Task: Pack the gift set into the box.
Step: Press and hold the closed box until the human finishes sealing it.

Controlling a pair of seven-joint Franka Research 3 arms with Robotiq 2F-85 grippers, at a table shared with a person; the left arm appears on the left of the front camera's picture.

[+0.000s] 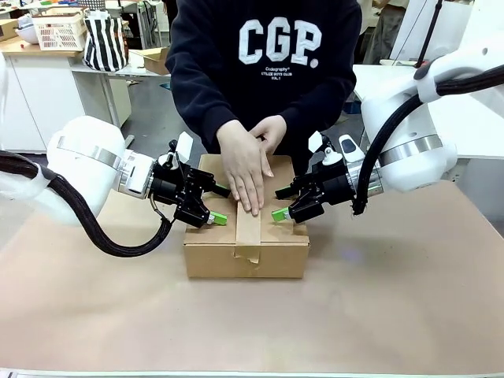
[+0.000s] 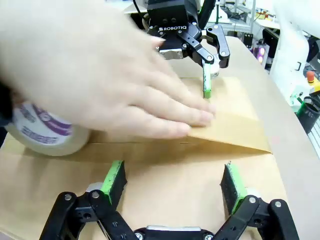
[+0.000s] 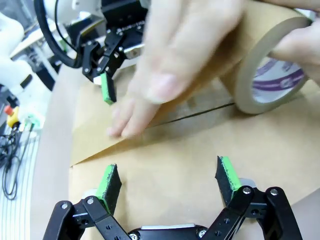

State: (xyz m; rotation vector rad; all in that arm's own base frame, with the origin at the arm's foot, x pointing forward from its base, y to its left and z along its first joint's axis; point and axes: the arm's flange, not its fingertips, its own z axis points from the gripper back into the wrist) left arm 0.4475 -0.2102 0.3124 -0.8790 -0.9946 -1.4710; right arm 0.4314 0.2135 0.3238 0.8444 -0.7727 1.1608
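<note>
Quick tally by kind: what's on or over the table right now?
Box: 1
Tape roll: 1
Person's hands: 2
Robot pincers, left pincer and right pincer: 2
Total: 6

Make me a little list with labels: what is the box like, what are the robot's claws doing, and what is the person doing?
box: large plain brown cardboard box, flaps shut, on the table
tape: brown strip along the top seam and down the front
left gripper: open, pads on the box top
right gripper: open, pads on the box top
person's hand: flat on the tape
tape roll: brown roll with purple print, in the person's other hand
</note>
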